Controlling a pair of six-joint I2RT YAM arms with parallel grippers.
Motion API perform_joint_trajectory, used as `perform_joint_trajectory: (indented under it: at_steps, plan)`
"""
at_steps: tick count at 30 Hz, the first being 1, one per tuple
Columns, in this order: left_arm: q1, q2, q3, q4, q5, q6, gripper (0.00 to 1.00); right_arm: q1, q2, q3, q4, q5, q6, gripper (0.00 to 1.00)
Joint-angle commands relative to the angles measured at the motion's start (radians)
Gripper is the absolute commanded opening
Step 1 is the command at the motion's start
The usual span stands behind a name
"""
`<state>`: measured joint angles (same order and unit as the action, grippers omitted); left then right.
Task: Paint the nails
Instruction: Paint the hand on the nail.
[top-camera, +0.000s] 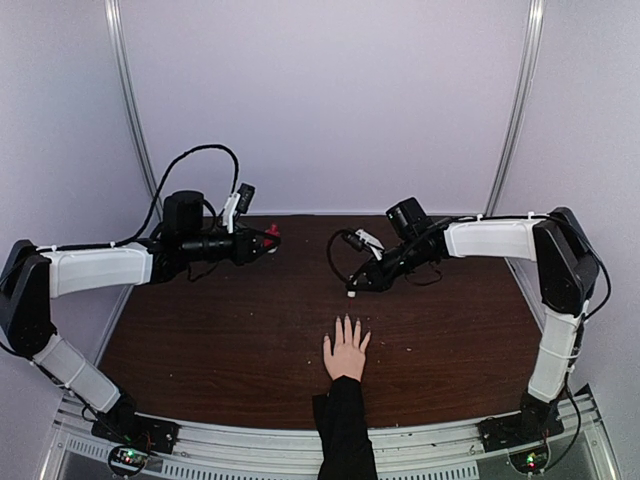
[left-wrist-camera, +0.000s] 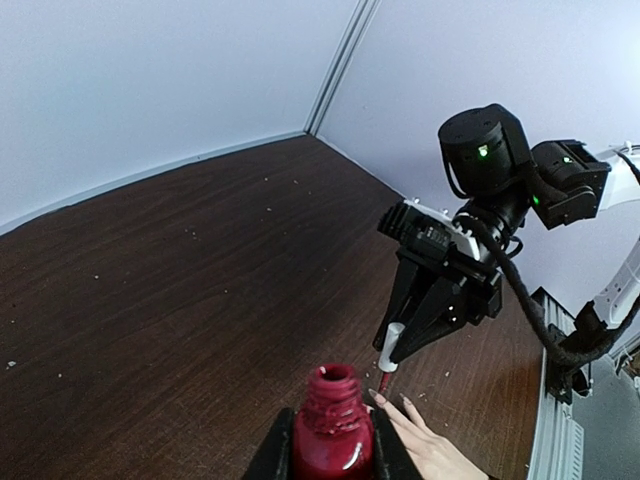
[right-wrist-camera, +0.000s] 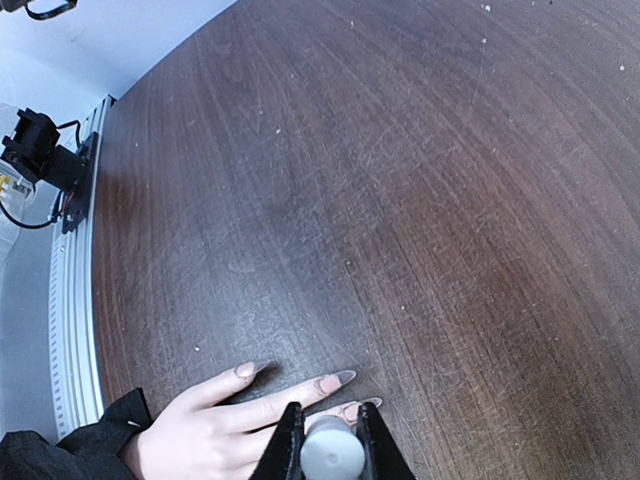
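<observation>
A pale hand (top-camera: 346, 352) in a black sleeve lies flat on the dark table, fingers pointing toward the back of the table. Its nails (right-wrist-camera: 335, 381) are long, pointed and pale. My right gripper (right-wrist-camera: 332, 440) is shut on the white cap (right-wrist-camera: 332, 452), just above the fingertips. In the left wrist view the cap's red brush (left-wrist-camera: 384, 380) points down, close to a nail (left-wrist-camera: 379, 398). My left gripper (left-wrist-camera: 333, 440) is shut on the open red bottle (left-wrist-camera: 333, 430), held above the table at the back left (top-camera: 270, 240).
The brown wooden table (top-camera: 220, 330) carries small pale specks. Grey walls close in the back and sides. An aluminium rail (top-camera: 250, 445) with both arm bases runs along the near edge, and the black sleeve (top-camera: 345, 435) crosses it.
</observation>
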<state>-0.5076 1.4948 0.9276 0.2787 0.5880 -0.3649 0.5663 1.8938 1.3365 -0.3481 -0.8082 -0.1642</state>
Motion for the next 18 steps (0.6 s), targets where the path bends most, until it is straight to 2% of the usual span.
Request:
perform_joint_trajectory:
  at_steps: [1, 18]
  plan:
    - [-0.003, 0.014, 0.03, 0.024, 0.009, 0.02, 0.0, 0.006, 0.031, 0.039, -0.051, -0.013, -0.047, 0.0]
    - [-0.003, 0.028, 0.036, 0.018, 0.003, 0.029, 0.0, 0.005, 0.086, 0.067, -0.049, -0.026, -0.054, 0.0]
